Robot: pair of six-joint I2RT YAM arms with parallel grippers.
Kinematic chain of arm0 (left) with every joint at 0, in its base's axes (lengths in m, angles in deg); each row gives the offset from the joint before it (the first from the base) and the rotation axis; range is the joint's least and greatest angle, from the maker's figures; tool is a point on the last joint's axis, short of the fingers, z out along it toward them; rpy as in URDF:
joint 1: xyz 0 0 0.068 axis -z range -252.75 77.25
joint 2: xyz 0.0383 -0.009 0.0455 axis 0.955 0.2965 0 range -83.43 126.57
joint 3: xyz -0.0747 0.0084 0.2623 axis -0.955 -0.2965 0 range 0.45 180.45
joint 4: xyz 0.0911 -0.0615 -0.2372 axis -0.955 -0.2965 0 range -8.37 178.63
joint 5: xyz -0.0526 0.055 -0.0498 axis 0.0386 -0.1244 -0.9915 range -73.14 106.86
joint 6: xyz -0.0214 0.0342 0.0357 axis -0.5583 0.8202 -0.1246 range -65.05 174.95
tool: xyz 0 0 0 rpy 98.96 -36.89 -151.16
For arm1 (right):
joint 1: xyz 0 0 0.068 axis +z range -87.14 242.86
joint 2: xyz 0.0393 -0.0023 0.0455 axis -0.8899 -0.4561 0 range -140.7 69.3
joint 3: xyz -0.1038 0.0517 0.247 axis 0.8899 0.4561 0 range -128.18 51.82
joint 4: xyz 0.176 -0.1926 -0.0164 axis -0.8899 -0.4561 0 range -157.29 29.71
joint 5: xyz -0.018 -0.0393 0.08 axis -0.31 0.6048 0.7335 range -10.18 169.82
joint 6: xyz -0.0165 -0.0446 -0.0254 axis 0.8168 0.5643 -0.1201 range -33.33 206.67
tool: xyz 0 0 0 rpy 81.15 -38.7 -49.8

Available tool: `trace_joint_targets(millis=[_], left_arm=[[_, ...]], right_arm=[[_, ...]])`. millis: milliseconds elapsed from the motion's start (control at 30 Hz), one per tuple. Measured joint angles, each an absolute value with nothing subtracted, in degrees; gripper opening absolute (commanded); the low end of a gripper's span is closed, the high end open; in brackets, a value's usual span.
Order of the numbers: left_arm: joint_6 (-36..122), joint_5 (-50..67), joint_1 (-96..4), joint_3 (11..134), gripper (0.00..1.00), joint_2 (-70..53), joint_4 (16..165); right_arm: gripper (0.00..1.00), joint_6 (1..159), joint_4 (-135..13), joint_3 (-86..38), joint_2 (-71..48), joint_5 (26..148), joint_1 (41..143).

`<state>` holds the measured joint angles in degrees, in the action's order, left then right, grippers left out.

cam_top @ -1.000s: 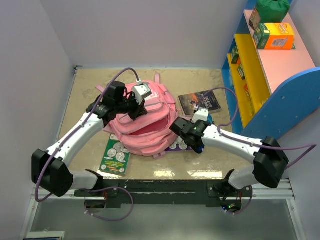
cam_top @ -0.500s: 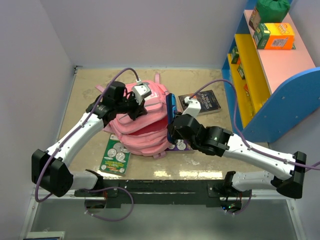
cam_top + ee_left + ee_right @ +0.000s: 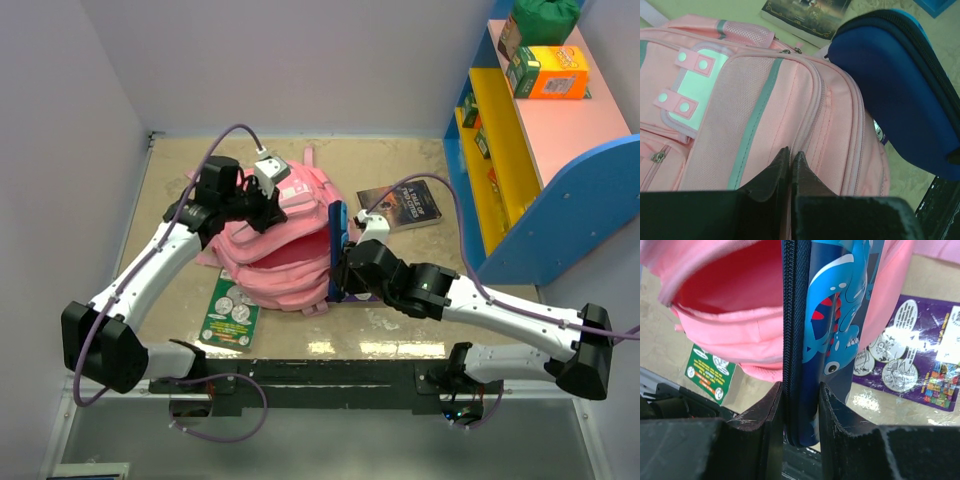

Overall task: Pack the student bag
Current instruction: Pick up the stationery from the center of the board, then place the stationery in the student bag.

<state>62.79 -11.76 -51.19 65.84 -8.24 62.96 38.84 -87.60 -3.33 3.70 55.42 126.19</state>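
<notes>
The large pink fabric backpack with grey trim [image 3: 300,205] lies centre-left of the top view. The left gripper [image 3: 790,153], pinched shut on its upper flap, props the mouth open. The right gripper [image 3: 801,390] clamps a dark-blue shark-print zipped pencil case [image 3: 835,315] on edge at that mouth. Feed it under the flap; release well inside.

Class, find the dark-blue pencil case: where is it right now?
In the top view the pencil case stands on edge just right of centre, held by the right gripper at the open mouth of the student bag.
</notes>
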Motion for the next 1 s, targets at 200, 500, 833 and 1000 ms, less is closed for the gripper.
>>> trace_joint_targets(millis=[200,500,833,1000], left_arm=[[60.69,-12.81,-53.79,66.12,0.0,-8.24,63.73],[58.77,-14.45,-55.1,66.12,0.0,-8.26,64.65],[61.45,-19.02,-55.65,66.12,0.0,-8.45,63.6],[66.87,-25.75,-56.09,66.12,0.0,-9.37,61.21]], right_arm=[[0.0,38.66,-86.69,-0.91,3.7,58.13,126.22],[0.0,41.11,-86.07,-0.67,3.17,62.17,126.48],[0.0,45.87,-84.54,-1.54,-0.89,70.15,127.42],[0.0,47.49,-85.99,-6.15,-4.39,72.64,127.59]])
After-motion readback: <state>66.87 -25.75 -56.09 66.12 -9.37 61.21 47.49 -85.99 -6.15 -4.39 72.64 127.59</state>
